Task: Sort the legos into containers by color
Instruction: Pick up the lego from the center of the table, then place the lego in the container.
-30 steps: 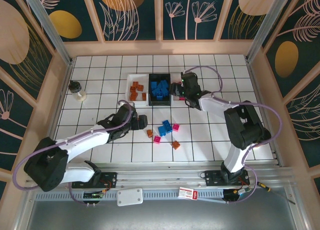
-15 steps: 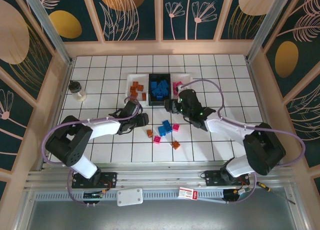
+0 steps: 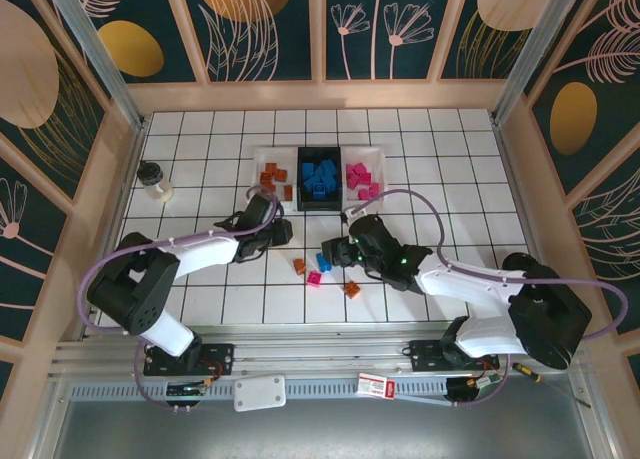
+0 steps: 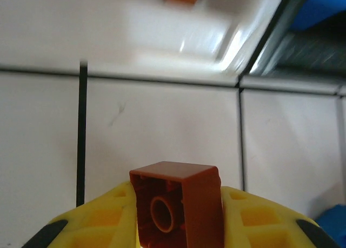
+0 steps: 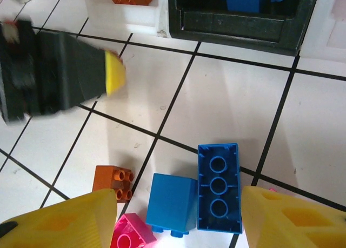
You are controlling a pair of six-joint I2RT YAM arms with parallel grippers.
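One orange-brown brick (image 4: 175,196) is clamped in my left hand (image 4: 178,223). Its hollow underside faces the wrist camera and the yellow pads sit on two opposite side walls. From above, that hand sits just short of the left white tray (image 3: 270,157), where the other orange-brown pieces lie.

Next along is the black tray (image 3: 320,208) with the blues, then the right white tray (image 3: 372,159) with the pinks.

Loose legos lie on the desk (image 3: 200,139) in front of the trays. There's a small orange one (image 5: 113,182), a pink one (image 5: 130,232), a blue cube brick (image 5: 172,203) and a long blue brick (image 5: 219,188) right against it.

My right hand (image 5: 178,199) hovers over the two blues. Its jaws are wide apart and hold nothing.

My read on handling:
- **Material:** the bricks should be hard, stiff and very light, with smooth walls. I expect them to skid or pop out of an off-centre squeeze.
- **Grip:** take them on flat opposite side walls, never on the studs.
- **Long blue brick:** grab it across the narrow width near the middle.
- **Risk:** the cube beside it will likely get nudged or caught.
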